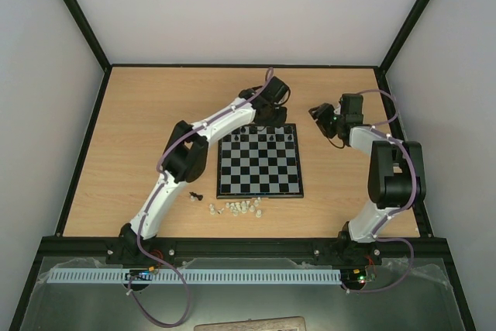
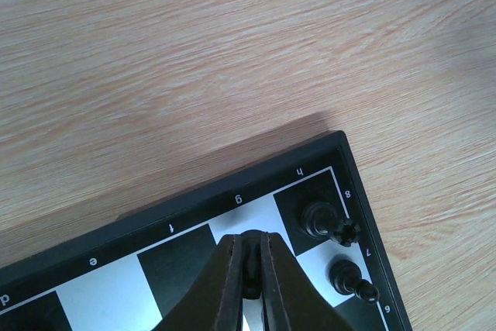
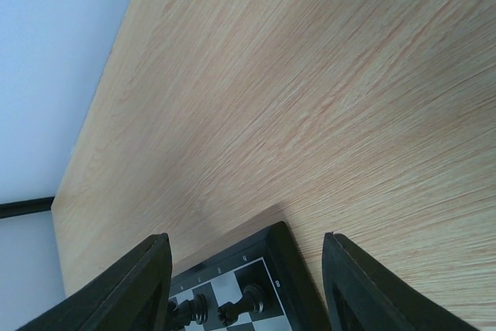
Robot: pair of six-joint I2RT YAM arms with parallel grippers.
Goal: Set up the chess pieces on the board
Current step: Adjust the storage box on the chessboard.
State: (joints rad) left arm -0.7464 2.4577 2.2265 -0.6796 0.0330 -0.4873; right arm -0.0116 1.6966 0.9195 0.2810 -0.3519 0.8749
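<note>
Right, nearest us a cluster of pale pieces [image 1: 236, 207] lies on the table [image 1: 132, 137] at the board's [image 1: 256, 177] 6 o'clock, with a stray black piece [image 1: 194, 195] at 8. Black chess pieces [image 1: 273, 136] stand along the far row at 12. Over them the left hand [image 2: 249, 239] is pinched tight around something dark I can't identify. Out at 2 o'clock the right hand [image 3: 246, 242] gapes wide, empty.

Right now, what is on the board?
A few black pieces stand at the board's far edge, two by one corner; the nearer rows look bare. The shut left gripper covers part of that edge, so anything under it is hidden.
</note>
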